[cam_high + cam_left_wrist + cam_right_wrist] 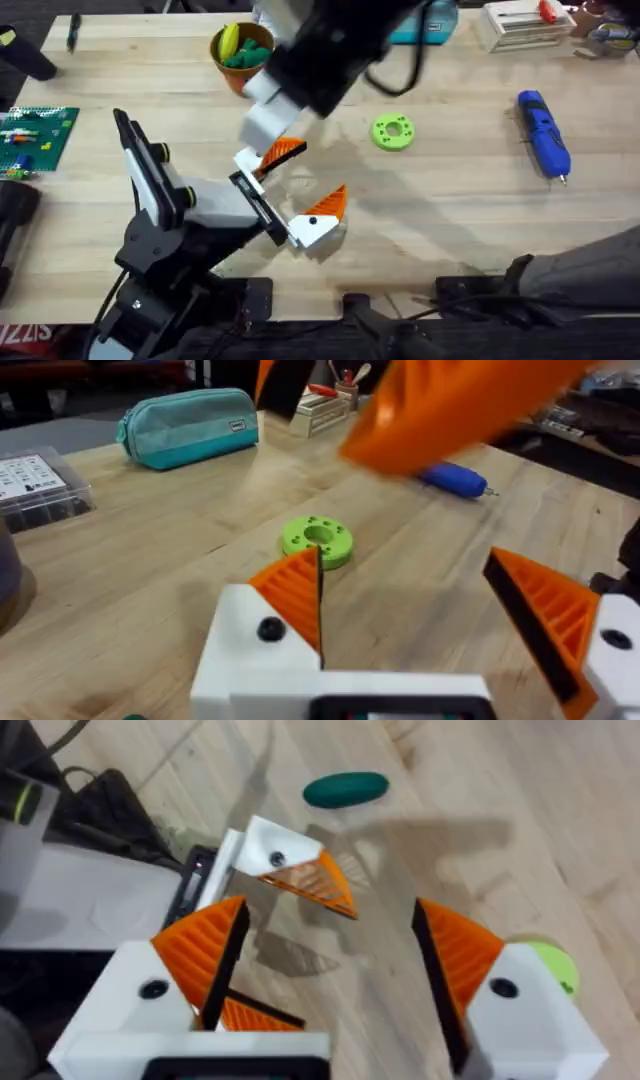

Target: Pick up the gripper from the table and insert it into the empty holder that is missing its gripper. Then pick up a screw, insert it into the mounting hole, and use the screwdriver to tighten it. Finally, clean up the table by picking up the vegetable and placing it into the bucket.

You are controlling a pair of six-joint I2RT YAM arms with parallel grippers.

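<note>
Counter (450, 220) of pale planks from overhead, crowded toward the middle. Bucket (216, 48) at the far side, yellow and green pieces inside, partly hidden by the right arm (320, 60), large and blurred across the centre. Green ring (392, 132) near the middle. Screwdriver (543, 133) well to its right, long axis running far to near, metal tip toward the near edge. Left gripper at lower left, black plate slanting, one of its orange fingers on a white block at the near end, tip pointing up and right. Its other orange finger (283, 152) at the plate's far end, just beneath the arm's white tip, long axis across the counter, thin end pointing right toward the ring.

From the left wrist: left gripper (405, 560) spread wide, nothing between. Ring ahead in the gap, screwdriver beyond, teal pouch (190, 425) and clear parts box (35, 485) farther off. Blurred orange shape (450, 400) close above, blocking the far side; cannot tell what.

From the right wrist: right gripper (328, 910) spread wide and empty, above the left gripper. One of the left gripper's fingers ahead, vegetable (345, 788) on bare wood beyond it. Sliver of orange tucked beside one pad (200, 950), too hidden to name.
</note>
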